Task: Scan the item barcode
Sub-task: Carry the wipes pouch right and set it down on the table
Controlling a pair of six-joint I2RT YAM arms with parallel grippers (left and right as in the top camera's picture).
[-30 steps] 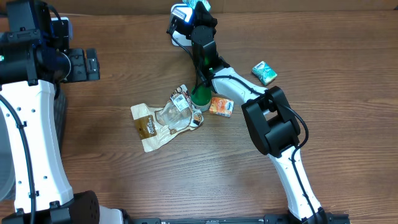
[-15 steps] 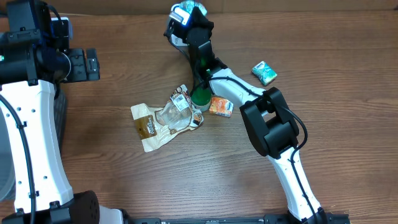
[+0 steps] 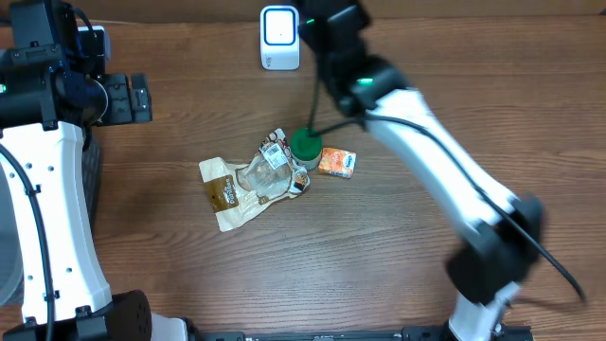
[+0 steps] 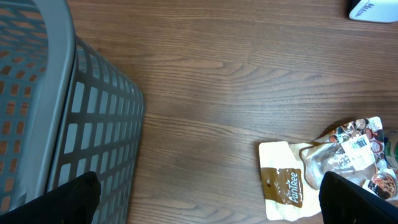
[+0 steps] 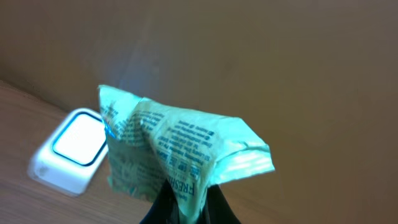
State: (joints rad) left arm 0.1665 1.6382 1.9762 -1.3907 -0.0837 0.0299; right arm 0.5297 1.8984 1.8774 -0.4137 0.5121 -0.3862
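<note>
Over the far edge of the table, grips a green packet in the right gripper, fingers closed together and clamped on its bottom fold. Holds the packet in the air, crumpled, small print turned toward the wrist camera, with a plain tan wall behind. Has it just beside the scanner, up and to the right in the wrist view, not touching. Shows the scanner as a white block with a lit, blue-rimmed face, standing at the table's far edge. Stretches the right arm from the near right corner across to that edge, smeared with blur in the overhead view, so cannot tell packet from gripper there.

At the left side, has the left gripper with fingers spread wide apart and nothing between them, pointed down at bare wood. Frames a grey basket on one side of that wrist view and a pouch on the other, well apart.

At mid-table, lays out the pouch, brown and clear, flat on the wood; a green lid just beside its right end; an orange pack just beside the lid, on the side away from the pouch.
</note>
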